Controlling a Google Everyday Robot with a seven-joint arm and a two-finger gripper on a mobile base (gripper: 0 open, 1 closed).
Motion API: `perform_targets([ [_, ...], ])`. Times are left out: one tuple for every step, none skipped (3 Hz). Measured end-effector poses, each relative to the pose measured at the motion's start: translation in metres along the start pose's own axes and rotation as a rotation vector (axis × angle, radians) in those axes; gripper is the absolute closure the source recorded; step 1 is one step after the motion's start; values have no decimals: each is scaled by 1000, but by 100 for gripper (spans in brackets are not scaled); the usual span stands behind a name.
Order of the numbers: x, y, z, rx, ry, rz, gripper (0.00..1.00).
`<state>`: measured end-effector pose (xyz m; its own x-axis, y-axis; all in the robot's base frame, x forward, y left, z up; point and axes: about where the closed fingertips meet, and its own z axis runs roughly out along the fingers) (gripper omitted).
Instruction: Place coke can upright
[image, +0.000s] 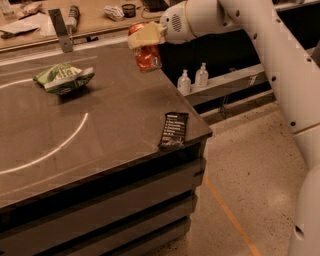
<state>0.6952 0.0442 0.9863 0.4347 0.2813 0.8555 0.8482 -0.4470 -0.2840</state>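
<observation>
Gripper (144, 40) sits at the end of my white arm (260, 45), which reaches in from the upper right. It is over the far right corner of the dark table (115, 125). My pale yellow fingers (146, 33) are pinched on the upper part of the coke can (148, 59), whose red top shows above them. The can's red body and white lettering hang below the fingers, close to upright with a slight lean. Can't tell if its bottom touches the tabletop or is just above it.

Green-and-white snack bag (64, 78) lies crumpled on the table, well left of the can. Flat black wrapper (174, 130) with white print lies at the near right edge of the table, well apart from the can and the bag. A white arc (55, 150) is marked on the tabletop, curving through the left and middle part.

Two small clear bottles (193, 79) stand side by side on a low shelf (225, 82) beyond the table's right edge, below my arm. A lighter counter (95, 20) with mixed clutter runs behind the table. Speckled floor (250, 180) at lower right, with an orange line (227, 215) running across it.
</observation>
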Motion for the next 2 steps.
perform_targets([
  [8,4,3,83,28,-149,100],
  [12,6,-1,82,39,-243,100],
])
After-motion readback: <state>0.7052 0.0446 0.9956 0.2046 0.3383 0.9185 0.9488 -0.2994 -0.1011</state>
